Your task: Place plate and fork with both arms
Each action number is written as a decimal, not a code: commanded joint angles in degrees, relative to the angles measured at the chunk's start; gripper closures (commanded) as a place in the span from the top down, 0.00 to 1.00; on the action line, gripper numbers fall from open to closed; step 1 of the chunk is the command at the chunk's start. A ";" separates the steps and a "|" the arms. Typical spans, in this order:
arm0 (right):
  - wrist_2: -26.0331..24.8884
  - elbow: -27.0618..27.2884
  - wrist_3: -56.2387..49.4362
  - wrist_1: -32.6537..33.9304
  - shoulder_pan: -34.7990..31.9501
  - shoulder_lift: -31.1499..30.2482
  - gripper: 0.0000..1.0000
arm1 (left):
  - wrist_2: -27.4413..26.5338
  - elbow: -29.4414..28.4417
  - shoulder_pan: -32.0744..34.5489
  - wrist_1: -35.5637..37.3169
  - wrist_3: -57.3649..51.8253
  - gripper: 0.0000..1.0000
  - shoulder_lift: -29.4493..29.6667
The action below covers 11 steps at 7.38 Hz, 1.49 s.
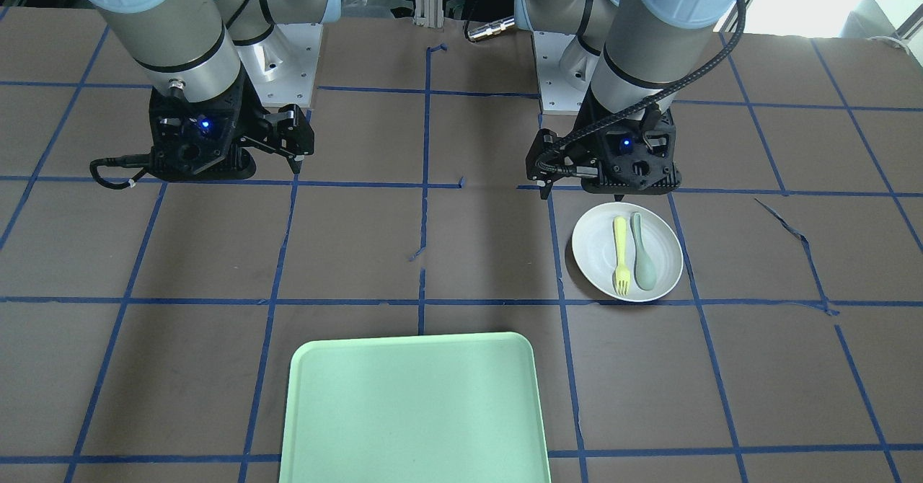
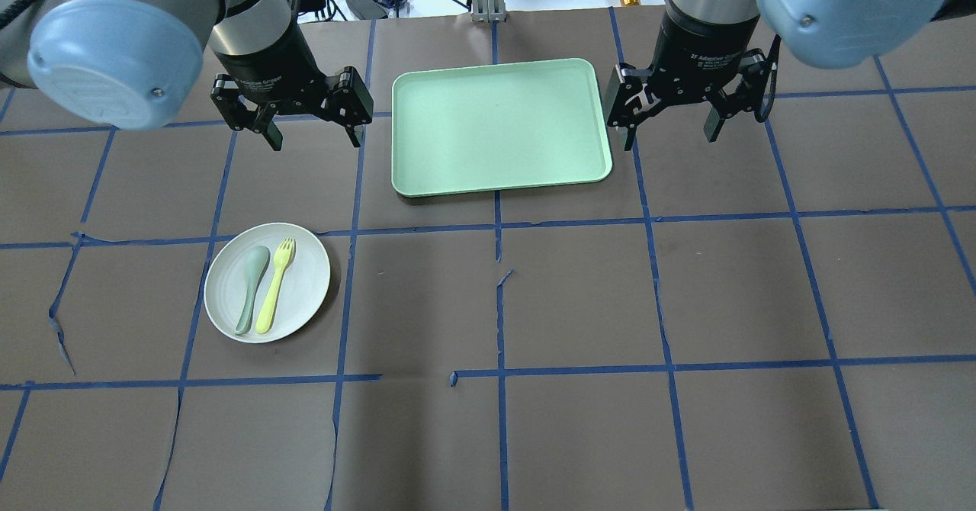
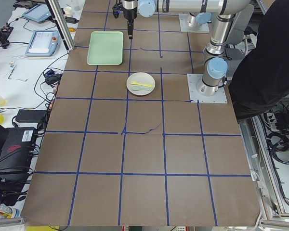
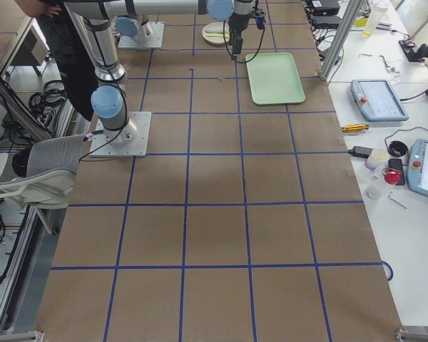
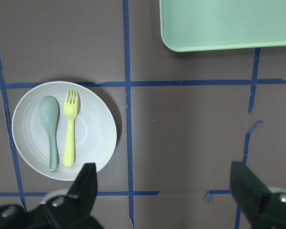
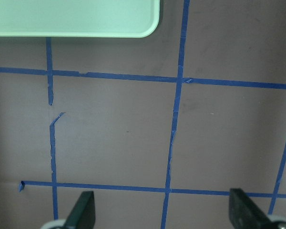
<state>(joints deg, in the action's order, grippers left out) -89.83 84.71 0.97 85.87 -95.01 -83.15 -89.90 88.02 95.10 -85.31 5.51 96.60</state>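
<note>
Right now one round, shallow white plate [image 2: 303, 278] sits on the matte brown table [image 2: 579, 297], robot's-left side, holding one pale-yellow plastic fork [image 2: 275, 286] beside one grey-green spoon [image 2: 252, 288]. One smooth mint rounded-corner tray [image 2: 499, 126] lies between two black grippers, left gripper [image 2: 316, 143] and right gripper [image 2: 669, 141], both hovering with fingers spread apart.

Left gripper [image 2: 314, 139]: hovering, pointing down, fingers spread wide, holding nothing. Right gripper [image 2: 669, 136]: same pose, fingers spread wide, holding nothing.
</note>
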 commanded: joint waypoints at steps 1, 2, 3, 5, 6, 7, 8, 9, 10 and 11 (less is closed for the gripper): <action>0.00 0.02 0.00 0.00 0.00 0.00 1.00 | -0.19 0.04 0.00 0.06 0.20 1.00 -0.09; 0.09 0.01 0.00 0.09 0.00 0.00 1.00 | -0.10 0.13 0.00 0.06 0.11 1.00 -0.09; 0.00 0.01 0.00 0.09 0.00 0.00 1.00 | -0.10 0.22 0.00 0.15 -0.23 1.00 0.08; 0.18 0.10 0.00 0.18 0.00 0.00 1.00 | -0.10 0.22 0.00 0.15 -0.15 1.00 0.26; 0.18 0.10 -0.09 0.09 0.00 0.09 1.00 | 0.07 0.13 0.00 0.06 0.11 1.00 0.26; 0.09 0.19 0.00 0.00 0.00 0.18 1.00 | -0.19 0.13 -0.09 0.15 -0.15 1.00 -0.26; 0.00 0.10 0.00 0.09 0.00 0.18 1.00 | -0.37 0.13 -0.17 0.06 -0.15 1.00 -0.09; 0.00 0.19 0.00 0.00 0.00 0.18 1.00 | 0.42 -0.13 -0.26 0.15 0.72 1.00 -0.09; 0.26 0.19 -0.09 0.18 0.00 0.35 1.00 | -0.53 0.04 -1.13 0.15 0.38 1.00 -0.18; 0.53 0.28 -0.09 0.09 0.00 0.27 1.00 | -0.46 0.13 -2.88 0.06 0.38 1.00 -0.27</action>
<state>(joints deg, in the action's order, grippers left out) -89.60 84.91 0.91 85.97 -95.01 -82.88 -90.17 88.06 93.87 -85.19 5.90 96.42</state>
